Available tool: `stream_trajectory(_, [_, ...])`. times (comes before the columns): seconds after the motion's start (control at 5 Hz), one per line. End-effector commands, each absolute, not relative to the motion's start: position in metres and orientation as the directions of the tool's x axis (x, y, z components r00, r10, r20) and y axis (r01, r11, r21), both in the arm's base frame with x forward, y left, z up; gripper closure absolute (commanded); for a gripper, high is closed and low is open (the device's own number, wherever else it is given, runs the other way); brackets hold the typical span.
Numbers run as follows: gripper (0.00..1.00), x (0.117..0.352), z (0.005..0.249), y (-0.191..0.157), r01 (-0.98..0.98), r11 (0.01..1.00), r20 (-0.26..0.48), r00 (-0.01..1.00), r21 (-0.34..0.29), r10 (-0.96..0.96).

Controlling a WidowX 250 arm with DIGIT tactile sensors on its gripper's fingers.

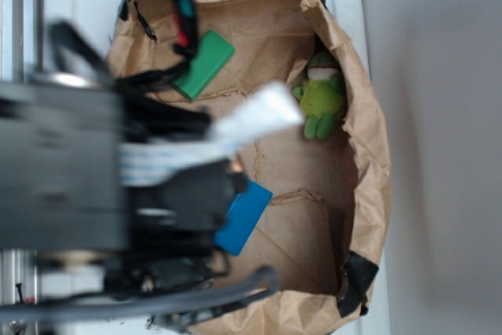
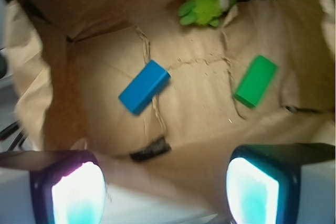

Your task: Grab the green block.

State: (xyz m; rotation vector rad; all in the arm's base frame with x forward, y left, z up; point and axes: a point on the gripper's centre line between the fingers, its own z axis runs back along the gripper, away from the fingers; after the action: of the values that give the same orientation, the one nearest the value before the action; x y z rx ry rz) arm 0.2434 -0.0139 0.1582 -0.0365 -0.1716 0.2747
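Inside a crumpled brown paper bag (image 2: 42, 77) opened flat into a shallow nest, three things lie well apart on the creased paper. By the wrist view, the flat bright green rectangular block (image 2: 255, 81) sits to the right, lying on a broad face and turned at a slant; the blue rectangular block (image 2: 144, 86) lies near the middle, and the fuzzy lime-green plush toy (image 2: 206, 6) rests far back against the bag wall. The gripper (image 2: 168, 190) hangs above the near edge with its two pads spread wide and nothing between them, clear of every object.

From here the likeliest fault is aim: the blue block lies closer to the line between the pads than the green one, so a straight descent would meet the wrong piece. The green block's slant also matters, since pads not turned to its long sides may push or spin it. Loose paper folds could snag a pad.
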Motion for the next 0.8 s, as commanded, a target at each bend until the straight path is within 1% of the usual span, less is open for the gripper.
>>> stream_trajectory(0.0, [0.00, 0.282, 0.125, 0.037, -0.449, 0.890, 0.195, 0.868, -0.085, 0.457])
stream_trajectory(0.2, [0.00, 0.285, 0.117, 0.053, -0.475, 0.875, 0.154, 0.862, -0.090, 0.483])
stream_trajectory(0.4, [0.00, 0.284, 0.107, 0.066, -0.474, 0.874, 0.151, 0.861, -0.106, 0.486])
stream_trajectory(0.6, [0.00, 0.285, 0.103, 0.070, -0.464, 0.880, 0.156, 0.866, -0.099, 0.474])
